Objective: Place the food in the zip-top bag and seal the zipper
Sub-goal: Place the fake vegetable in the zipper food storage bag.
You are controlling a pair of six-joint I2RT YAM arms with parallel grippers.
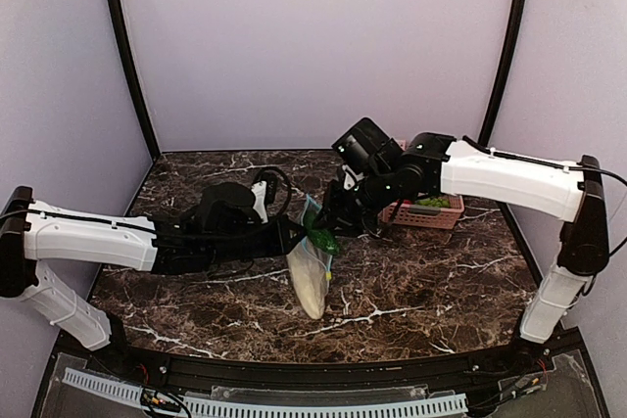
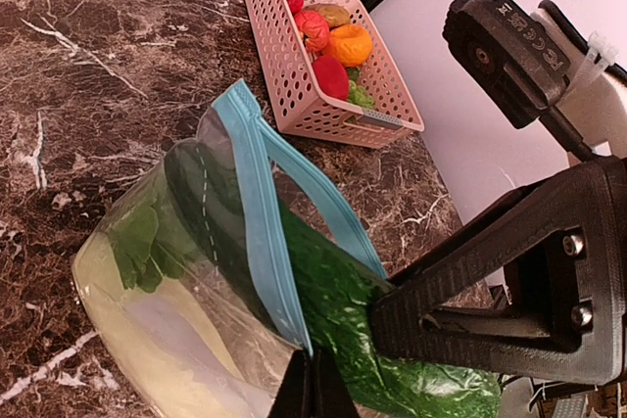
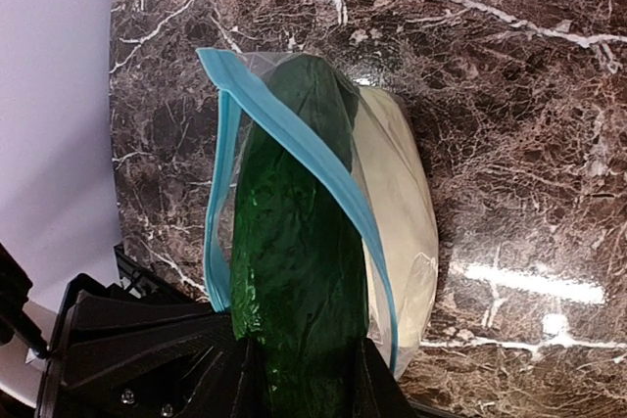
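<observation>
The clear zip-top bag [image 1: 312, 263] lies mid-table with its mouth raised toward the arms. The pale gourd [image 1: 310, 291] and the leafy green vegetable [image 2: 137, 242] are inside it. My left gripper [image 2: 313, 367] is shut on the near lip of the teal-blue zipper [image 2: 253, 205], holding the mouth open. My right gripper [image 3: 299, 379] is shut on the dark-green pepper [image 3: 294, 242], whose front half lies inside the mouth between the two zipper strips [image 3: 294, 134]. The gourd [image 3: 397, 203] lies beneath the pepper. I cannot make out the grapes for certain.
A pink basket [image 2: 284, 66] with red, orange and green toy food stands at the back right, just behind the right gripper [image 1: 338, 217]. The basket also shows in the top view [image 1: 423, 214]. The table is dark marble, walled at the back and sides.
</observation>
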